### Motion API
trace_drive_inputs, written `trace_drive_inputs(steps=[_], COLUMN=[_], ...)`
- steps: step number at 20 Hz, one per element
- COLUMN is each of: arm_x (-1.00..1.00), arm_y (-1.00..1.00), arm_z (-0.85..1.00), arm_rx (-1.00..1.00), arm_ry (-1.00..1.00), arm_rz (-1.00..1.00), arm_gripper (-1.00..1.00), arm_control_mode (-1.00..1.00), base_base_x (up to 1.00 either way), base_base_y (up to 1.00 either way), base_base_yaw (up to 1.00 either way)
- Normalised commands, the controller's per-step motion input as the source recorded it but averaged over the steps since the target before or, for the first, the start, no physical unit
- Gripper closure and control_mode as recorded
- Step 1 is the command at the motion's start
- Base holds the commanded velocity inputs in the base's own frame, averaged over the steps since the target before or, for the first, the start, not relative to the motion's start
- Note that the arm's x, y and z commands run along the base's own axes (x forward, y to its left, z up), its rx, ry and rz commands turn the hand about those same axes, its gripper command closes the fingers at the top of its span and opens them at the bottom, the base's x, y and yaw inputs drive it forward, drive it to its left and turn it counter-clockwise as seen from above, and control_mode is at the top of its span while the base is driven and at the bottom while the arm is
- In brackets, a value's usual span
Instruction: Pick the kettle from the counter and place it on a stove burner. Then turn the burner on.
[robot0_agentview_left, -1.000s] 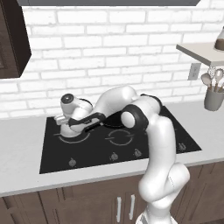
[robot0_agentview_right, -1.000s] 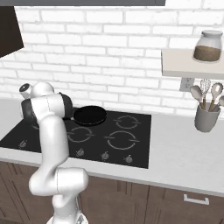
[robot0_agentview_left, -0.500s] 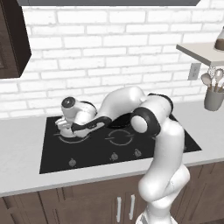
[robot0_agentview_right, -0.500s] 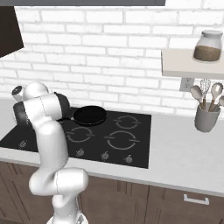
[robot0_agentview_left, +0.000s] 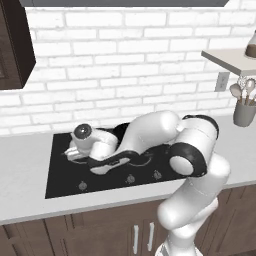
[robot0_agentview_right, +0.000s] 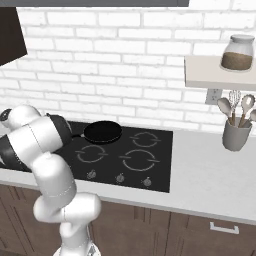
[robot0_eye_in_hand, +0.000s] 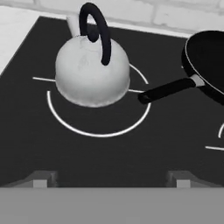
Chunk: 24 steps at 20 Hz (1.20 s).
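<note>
Kettle (robot0_eye_in_hand: 92, 72) on stove burner (robot0_eye_in_hand: 98, 131), pincer (robot0_eye_in_hand: 111, 179) now wide, seemingly drawn back

white brick wall (robot0_agentview_right: 125, 60), wall shelf (robot0_agentview_right: 220, 72), dark wood cabinets (robot0_agentview_right: 190, 235)

We're counting 1 kettle (robot0_eye_in_hand: 92, 72), 1 frying pan (robot0_agentview_right: 102, 132), 1 jar (robot0_agentview_right: 239, 52), 1 utensil cup (robot0_agentview_right: 236, 135), 5 cooktop knobs (robot0_agentview_right: 120, 177).
</note>
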Motion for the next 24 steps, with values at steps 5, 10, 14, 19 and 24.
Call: trace_drive_inputs(steps=[5, 10, 14, 19, 24], arm_x=[-0.4, -0.22, -0.08, 0.0, -0.09], arm_y=[0.0, 0.0, 0.0, 0.05, 0.33], arm_z=[0.06, 0.03, 0.12, 0.27, 0.11], arm_rx=[0.33, 0.26, 0.1, 0.01, -0.04], arm_ry=[0.19, 0.3, 0.29, 0.32, 0.24], arm_rz=[-0.13, -0.11, -0.03, 0.0, 0.0], arm_gripper=[-1.0, -1.0, -1.0, -1.0, -1.0], arm_control_mode=[-1.0, -1.0, -1.0, -1.0, -1.0], base_base_x=[0.0, 0.0, 0.0, 0.0, 0.0], base_base_y=[0.0, 0.0, 0.0, 0.0, 0.0], base_base_yaw=[0.0, 0.0, 0.0, 0.0, 0.0])
